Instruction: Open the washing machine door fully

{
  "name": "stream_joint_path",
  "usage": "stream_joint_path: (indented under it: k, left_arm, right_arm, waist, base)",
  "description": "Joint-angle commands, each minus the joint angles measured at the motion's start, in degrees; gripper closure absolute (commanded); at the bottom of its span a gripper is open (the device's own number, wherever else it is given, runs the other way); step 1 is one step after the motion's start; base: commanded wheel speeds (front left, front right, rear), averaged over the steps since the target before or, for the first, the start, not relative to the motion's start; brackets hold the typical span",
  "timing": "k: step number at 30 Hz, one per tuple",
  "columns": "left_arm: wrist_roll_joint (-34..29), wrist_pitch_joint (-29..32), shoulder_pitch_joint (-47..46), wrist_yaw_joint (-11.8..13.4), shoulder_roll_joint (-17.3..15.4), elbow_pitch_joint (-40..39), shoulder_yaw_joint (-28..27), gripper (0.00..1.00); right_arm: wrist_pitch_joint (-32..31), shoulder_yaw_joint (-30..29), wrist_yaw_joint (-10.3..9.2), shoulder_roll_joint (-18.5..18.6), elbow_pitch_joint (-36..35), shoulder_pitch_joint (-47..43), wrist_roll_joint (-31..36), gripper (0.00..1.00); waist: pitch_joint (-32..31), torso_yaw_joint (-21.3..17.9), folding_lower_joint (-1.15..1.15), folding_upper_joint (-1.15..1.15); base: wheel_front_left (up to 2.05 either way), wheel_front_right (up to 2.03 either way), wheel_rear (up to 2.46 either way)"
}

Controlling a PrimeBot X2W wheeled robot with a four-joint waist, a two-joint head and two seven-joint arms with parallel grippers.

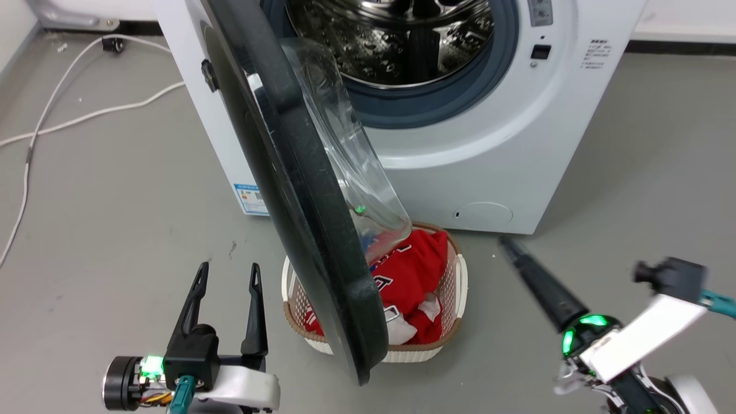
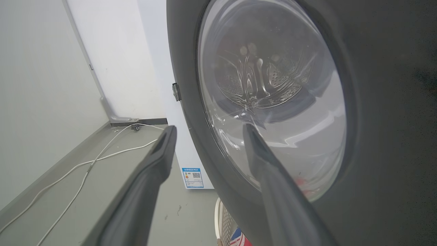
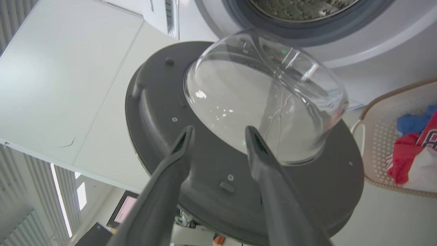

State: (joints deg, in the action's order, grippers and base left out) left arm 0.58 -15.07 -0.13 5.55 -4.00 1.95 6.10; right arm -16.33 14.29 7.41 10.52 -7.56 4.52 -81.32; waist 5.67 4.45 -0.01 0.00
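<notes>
**Item: the washing machine door, part-open. Listed from frame left to frame right of the head view.**

1. White cable [image 1: 86,118]: loose on the floor at far left, well apart from both arms.
2. Left gripper [image 1: 228,270]: lower left, jaws apart and holding nothing. It sits beside the door's outer face. The left wrist view does not settle whether a finger touches it.
3. Washing machine door [image 1: 299,190]: centre, hinged at the machine's left edge and standing roughly square to the white front.
   - It is seen edge-on, so its line runs from upper centre down to lower centre.
   - The black outer face points frame left and the clear glass bowl points frame right.
   - Being round, it has no long axis of its own.
4. Basket [image 1: 458,282]: holds red clothing, on the floor under the door's lower edge.
5. Drum [image 1: 397,40]: exposed, upper centre-right.
6. Right gripper [image 3: 219,131]: lower right and blurred in the head view. Its wrist view shows the jaws apart and empty, facing the door's inner side.

**Hazards, as judged:**
- The left arm stands in the path the door would swing through, so it could stop the door short of full travel.
- A push on the smooth bowl could slip off.
- A low right arm could knock the basket.
</notes>
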Motion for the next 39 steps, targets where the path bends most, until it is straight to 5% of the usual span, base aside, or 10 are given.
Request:
stream_joint_path:
  k: [1,8,13,22,39]
  left_arm:
    - [-0.1,-0.2,0.9,0.1,-0.3,0.1,-0.2,0.0]
    - [-0.1,-0.2,2.8,0.3,-0.5,0.0,-0.7,0.0]
    - [-0.1,-0.2,4.0,0.6,-0.6,-0.2,-1.0,0.0]
    - [-0.1,-0.2,4.8,0.4,-0.6,-0.6,-1.2,0.0]
    - [0.3,-0.2,5.1,0.1,-0.2,-0.3,-1.1,0.0]
  right_arm:
    - [4.2,-0.8,0.14,0.6,-0.7,-1.3,2.8,0.0]
    - [28.0,-2.5,0.15,5.4,0.9,-3.3,22.2,0.0]
    - [31.4,-5.1,0.15,5.9,3.1,-4.4,38.7,0.0]
    - [31.5,-13.7,0.08,-2.8,-2.4,-9.0,64.9,0.0]
    - [31.5,-18.0,0.08,-7.7,-0.2,-17.1,75.6,0.0]
  waist:
    - [-1.3,-0.6,0.01,0.0]
    - [-3.8,-1.7,0.01,0.0]
    - [-4.9,-2.4,0.01,0.0]
    - [-5.6,-3.2,0.01,0.0]
    - [-6.4,-2.4,0.01,0.0]
  base:
    - [0.0,0.0,0.0]
    - [0.0,0.0,0.0]
    - [0.0,0.0,0.0]
    - [0.0,0.0,0.0]
    - [0.0,0.0,0.0]
